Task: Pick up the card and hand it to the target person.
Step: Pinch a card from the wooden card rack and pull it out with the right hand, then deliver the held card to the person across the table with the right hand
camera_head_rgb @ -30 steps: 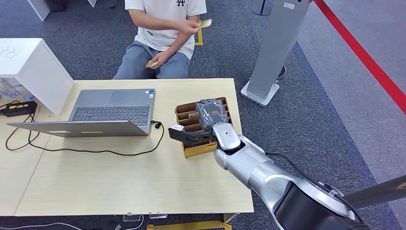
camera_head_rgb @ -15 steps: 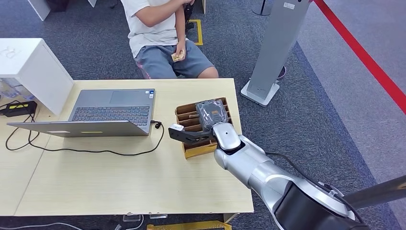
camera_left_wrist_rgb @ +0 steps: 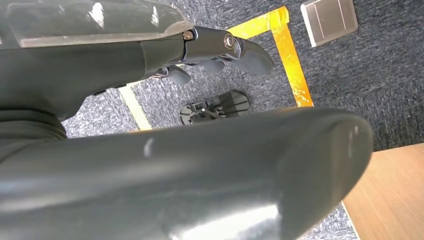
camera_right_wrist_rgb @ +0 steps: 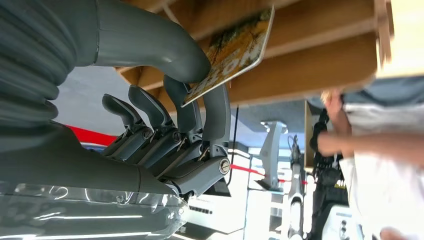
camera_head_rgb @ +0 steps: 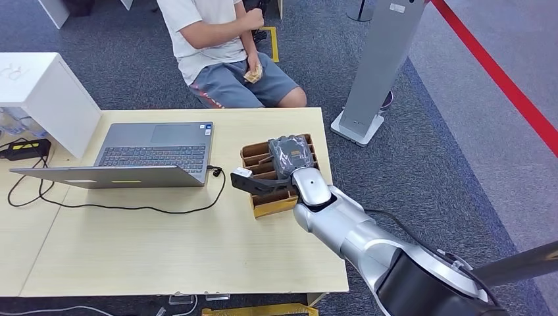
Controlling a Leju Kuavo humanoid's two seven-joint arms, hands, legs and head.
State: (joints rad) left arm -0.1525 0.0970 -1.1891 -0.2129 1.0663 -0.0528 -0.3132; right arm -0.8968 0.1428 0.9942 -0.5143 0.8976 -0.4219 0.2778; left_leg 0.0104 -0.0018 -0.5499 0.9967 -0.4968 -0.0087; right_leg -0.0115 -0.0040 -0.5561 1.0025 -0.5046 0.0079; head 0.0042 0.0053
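The pale wooden counter (camera_head_rgb: 164,243) spans the lower part of the head view, with a grey carpeted floor (camera_head_rgb: 447,131) beyond it and a red line (camera_head_rgb: 500,79) crossing the carpet at the right. A person (camera_head_rgb: 224,46) in a white shirt and grey shorts sits just past the counter's far edge, holding something small and tan at the lap. A tall grey stand (camera_head_rgb: 378,66) rises from the floor off the counter's far right corner. An open laptop (camera_head_rgb: 141,155) sits on the counter's left half, a black cable (camera_head_rgb: 131,207) looping out from it. A white box (camera_head_rgb: 46,95) stands at the far left.

A brown slotted wooden holder (camera_head_rgb: 260,178) sits near the counter's right edge. The right hand (camera_head_rgb: 289,158) reaches over it from the silver arm. In the right wrist view, the thick thumb and a dark finger pinch the card (camera_right_wrist_rgb: 232,52), a yellow-printed card still partly within the holder's slats; the other fingers (camera_right_wrist_rgb: 150,115) curl below it.

The left hand (camera_left_wrist_rgb: 220,52) hangs over the carpet beside yellow floor tape (camera_left_wrist_rgb: 292,60), its fingers open and extended, holding nothing.
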